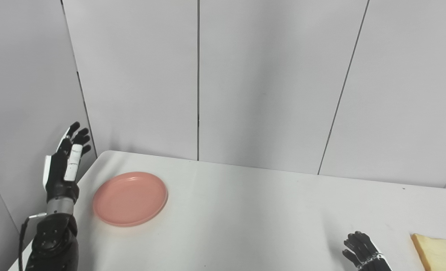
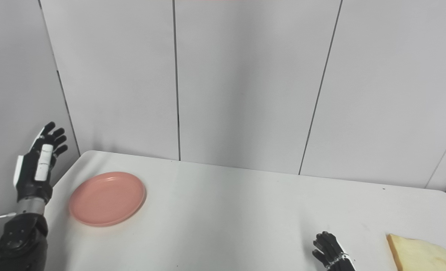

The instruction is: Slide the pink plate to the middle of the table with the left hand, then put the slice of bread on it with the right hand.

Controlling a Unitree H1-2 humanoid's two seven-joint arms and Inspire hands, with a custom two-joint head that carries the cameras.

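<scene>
A round pink plate (image 1: 130, 198) lies flat near the table's left end, with nothing on it. My left hand (image 1: 65, 162) is raised just off the table's left edge, to the left of the plate and apart from it, fingers spread and holding nothing. A pale slice of bread (image 2: 420, 254) lies at the front right of the table, partly cut off by the picture edge. My right hand (image 2: 330, 251) rests low near the front edge, left of the bread with a gap between them; its fingers are apart and hold nothing.
The white table (image 1: 253, 210) has a rounded back-left corner. Grey wall panels (image 1: 268, 82) stand close behind it and along its left side, right by my raised left hand.
</scene>
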